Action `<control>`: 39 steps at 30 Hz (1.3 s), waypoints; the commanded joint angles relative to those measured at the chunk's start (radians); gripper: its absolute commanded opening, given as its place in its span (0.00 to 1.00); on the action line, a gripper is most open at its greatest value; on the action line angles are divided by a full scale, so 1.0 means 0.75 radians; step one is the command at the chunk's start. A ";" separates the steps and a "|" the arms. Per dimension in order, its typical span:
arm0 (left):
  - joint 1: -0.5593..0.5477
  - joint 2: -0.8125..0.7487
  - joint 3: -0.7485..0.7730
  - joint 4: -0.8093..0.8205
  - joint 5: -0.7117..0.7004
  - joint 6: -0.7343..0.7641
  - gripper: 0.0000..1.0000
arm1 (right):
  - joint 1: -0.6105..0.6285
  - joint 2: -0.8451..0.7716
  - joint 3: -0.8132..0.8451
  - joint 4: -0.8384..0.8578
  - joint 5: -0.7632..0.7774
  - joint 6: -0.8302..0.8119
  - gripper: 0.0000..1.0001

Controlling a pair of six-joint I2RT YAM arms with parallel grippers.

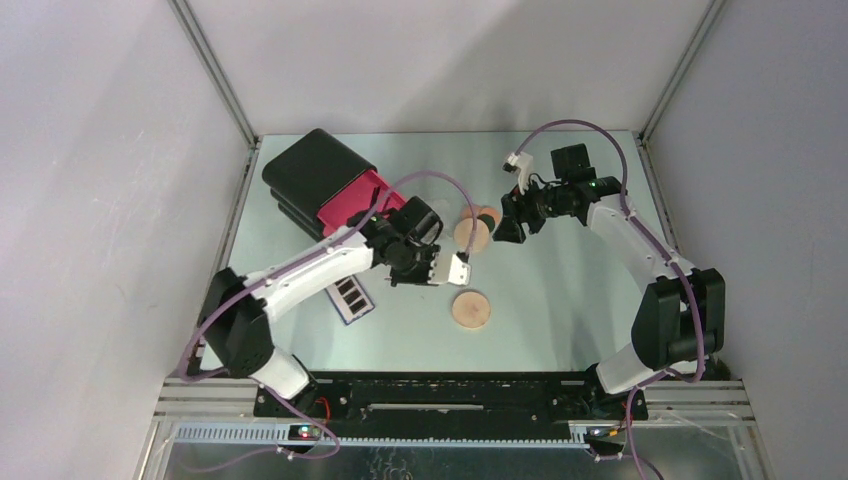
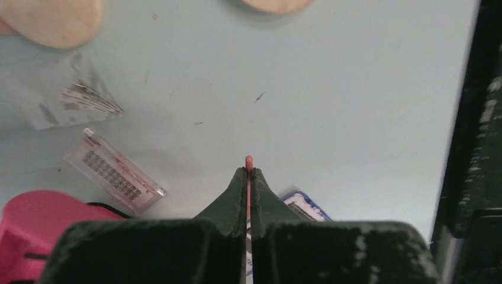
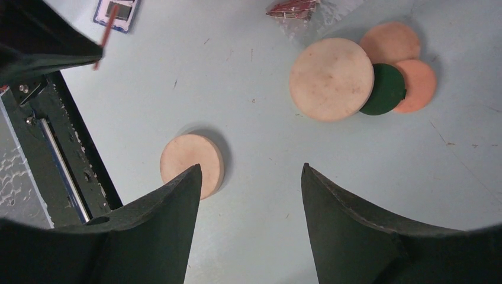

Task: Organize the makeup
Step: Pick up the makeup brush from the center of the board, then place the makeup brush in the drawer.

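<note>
Checking from above: left end effector (image 1: 450,268) sits above the counter (image 1: 560,300), near the box of drawers (image 1: 325,180). Left wrist: jaws clamped on the pink stick (image 2: 248,161), tip barely proud; grip firm, swing fast toward the pink drawer (image 2: 35,219). Right wrist: right end effector (image 3: 251,171) apart, empty, over the tan discs (image 3: 331,78).

1. Pale blue-green table top (image 3: 248,71): smooth and matt, flecked with small scuffs and specks.
2. Large tan round disc (image 3: 331,78) and smaller tan round disc (image 3: 186,158): matt, faintly mottled faces; material unclear.
3. Upper peach small round (image 3: 391,41), lower peach small round (image 3: 419,86) and dark-green small round (image 3: 388,89): flat, even, matt finish.
4. Clear crinkled packet (image 2: 53,97): glossy plastic film, heavily creased.
5. Thin pink stick (image 2: 249,161): smooth, with a slight sheen.
6. Dark fingers (image 2: 228,204) of the left gripper (image 2: 248,171): rough, grainy, matt plastic.
7. Pink drawer (image 2: 35,219): smooth plastic, softly glossy.
</note>
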 commanded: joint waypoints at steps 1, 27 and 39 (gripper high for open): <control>0.055 -0.154 0.179 -0.112 0.282 -0.216 0.00 | -0.015 -0.057 0.009 0.005 0.004 -0.019 0.71; 0.712 -0.145 0.414 0.389 0.009 -1.093 0.04 | -0.011 -0.053 0.010 0.005 0.002 -0.021 0.71; 0.710 -0.016 0.286 0.489 -0.098 -1.135 0.04 | -0.009 -0.053 0.010 0.001 0.000 -0.025 0.71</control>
